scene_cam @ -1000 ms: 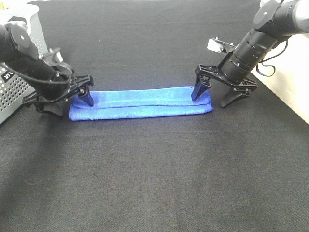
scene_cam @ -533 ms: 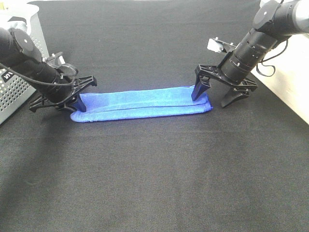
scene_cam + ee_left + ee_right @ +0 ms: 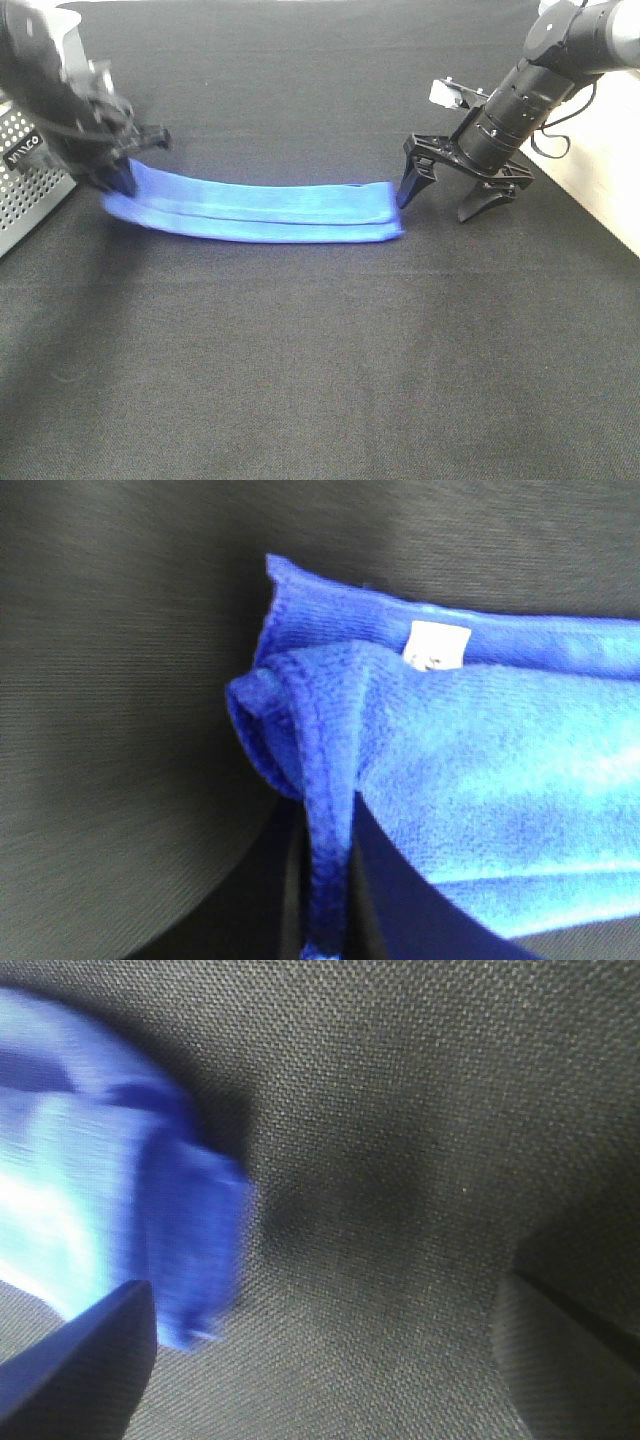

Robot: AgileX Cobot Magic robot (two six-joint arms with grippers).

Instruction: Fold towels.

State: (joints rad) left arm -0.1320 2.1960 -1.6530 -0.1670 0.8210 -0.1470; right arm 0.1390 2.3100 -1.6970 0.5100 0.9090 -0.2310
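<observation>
The blue towel point(image 3: 260, 208) lies folded into a long narrow strip across the black cloth. My left gripper point(image 3: 120, 180) is shut on its left end and holds that end lifted off the surface. In the left wrist view the pinched towel point(image 3: 480, 770) shows its stitched hem and a white tag point(image 3: 438, 645). My right gripper point(image 3: 435, 208) is open and empty, with the towel's right end just beyond its left finger. In the right wrist view the towel end point(image 3: 110, 1220) is blurred and lies outside the open fingers point(image 3: 90, 1355).
A perforated grey basket point(image 3: 30, 190) stands at the far left, behind my left arm. A white surface point(image 3: 610, 150) borders the black cloth point(image 3: 320, 350) on the right.
My left gripper has closed on the towel's left end, lifted it and pulled it up and to the left. The whole strip slid left, out from under the right gripper, which stayed put.
</observation>
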